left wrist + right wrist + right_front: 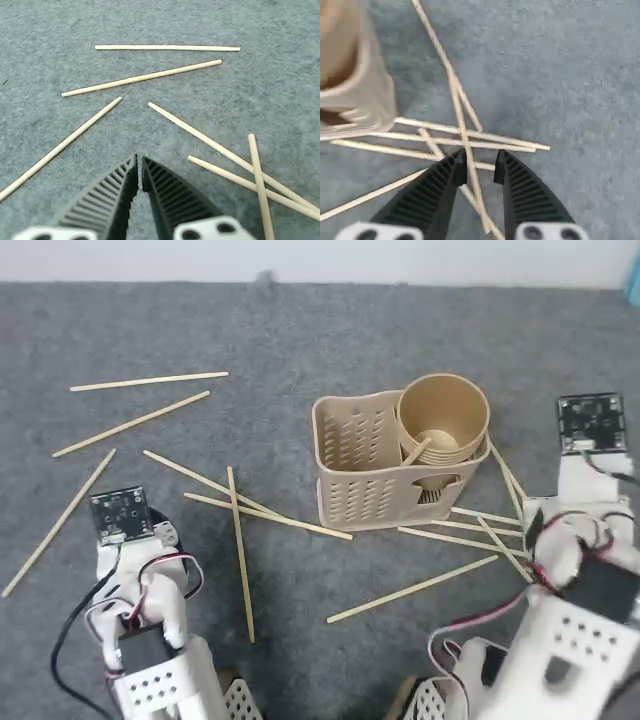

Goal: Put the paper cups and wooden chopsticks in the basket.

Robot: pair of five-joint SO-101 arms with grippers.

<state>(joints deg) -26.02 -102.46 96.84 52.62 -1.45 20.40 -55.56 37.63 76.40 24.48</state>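
Observation:
The tan slotted basket (pixel 362 475) stands mid-table with stacked paper cups (pixel 443 416) in its right half and a chopstick (pixel 415 452) leaning inside. Wooden chopsticks lie scattered on the grey carpet. My left gripper (pixel 139 167) is shut and holds nothing; it hovers low, with several chopsticks (pixel 141 78) fanned out ahead of it. My right gripper (pixel 480 159) is open a little above a crossed pile of chopsticks (pixel 470 135). One long chopstick (pixel 451 80) runs under the gap between its fingers. The basket wall (pixel 370 100) stands close beside it.
The left arm (pixel 140 580) sits at the front left and the right arm (pixel 585 550) at the front right. More chopsticks (pixel 240 550) cross in front of the basket, and others (pixel 150 381) lie at the far left. Bare carpet stretches behind the basket.

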